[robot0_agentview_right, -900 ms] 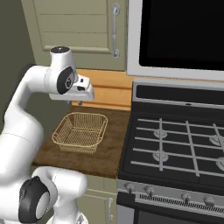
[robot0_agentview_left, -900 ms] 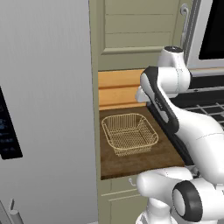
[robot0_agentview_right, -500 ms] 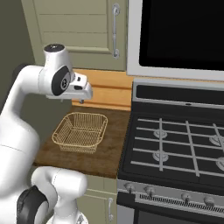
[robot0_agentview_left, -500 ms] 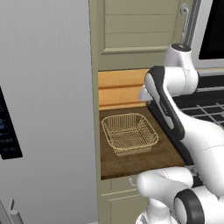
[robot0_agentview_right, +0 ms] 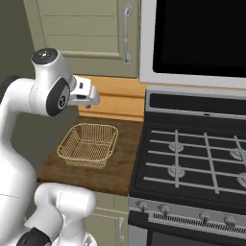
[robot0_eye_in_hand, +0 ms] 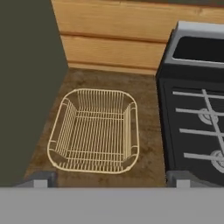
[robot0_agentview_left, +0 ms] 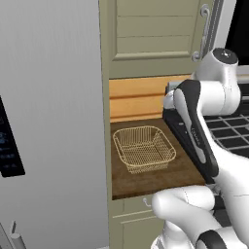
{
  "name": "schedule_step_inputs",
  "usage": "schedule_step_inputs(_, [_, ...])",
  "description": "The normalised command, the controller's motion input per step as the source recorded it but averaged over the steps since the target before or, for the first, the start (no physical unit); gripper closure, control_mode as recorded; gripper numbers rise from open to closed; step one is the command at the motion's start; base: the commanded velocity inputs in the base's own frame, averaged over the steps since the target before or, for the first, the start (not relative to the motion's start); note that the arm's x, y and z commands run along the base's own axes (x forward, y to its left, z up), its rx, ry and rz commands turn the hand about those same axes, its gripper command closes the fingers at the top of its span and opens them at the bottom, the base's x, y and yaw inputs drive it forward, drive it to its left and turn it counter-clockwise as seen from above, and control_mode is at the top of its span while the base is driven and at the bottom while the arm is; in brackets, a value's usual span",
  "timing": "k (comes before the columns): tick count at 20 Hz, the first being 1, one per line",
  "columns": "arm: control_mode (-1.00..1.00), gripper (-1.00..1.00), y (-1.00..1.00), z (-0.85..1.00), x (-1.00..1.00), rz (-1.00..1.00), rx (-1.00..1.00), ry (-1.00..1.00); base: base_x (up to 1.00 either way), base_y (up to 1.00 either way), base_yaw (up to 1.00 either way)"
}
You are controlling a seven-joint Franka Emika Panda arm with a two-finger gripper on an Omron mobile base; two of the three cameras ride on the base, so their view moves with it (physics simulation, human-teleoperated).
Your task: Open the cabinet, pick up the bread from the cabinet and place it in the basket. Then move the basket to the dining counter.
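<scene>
Tan wire basket (robot0_eye_in_hand: 93, 130) empty on the worktop (robot0_eye_in_hand: 148, 127) — below wide-apart jaws, untouched.

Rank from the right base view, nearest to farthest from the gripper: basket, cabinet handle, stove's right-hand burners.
1. basket: just below the gripper, on the short brown worktop.
2. cabinet handle: above and right of the gripper, on the closed cabinet door.
3. stove's right-hand burners: far right, across the cooktop.

Basket and handle are fairly close; the burners are plainly farthest.
</scene>
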Motion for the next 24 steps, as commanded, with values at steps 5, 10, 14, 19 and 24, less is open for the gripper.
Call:
schedule_step_inputs(5, [-1.0,-1.0,-0.23,0.47,-0.2,0.0,0.05,-0.1,0.0,0.0,0.0])
schedule_step_inputs(10, [-1.0,-1.0,-0.14,0.42,-0.12,-0.01,0.05,-0.08,0.0,0.0,0.0])
schedule_step_inputs(14, [-1.0,-1.0,-0.14,0.11,-0.09,0.0,0.03,-0.11,0.0,0.0,0.0])
schedule_step_inputs(19, [-1.0,-1.0,-0.18,0.02,-0.03,0.0,0.03,-0.18,0.0,0.0,0.0])
schedule_step_inputs(24, [-1.0,-1.0,-0.06,0.0,0.0,0.0,0.02,-0.22,0.0,0.0,0.0])
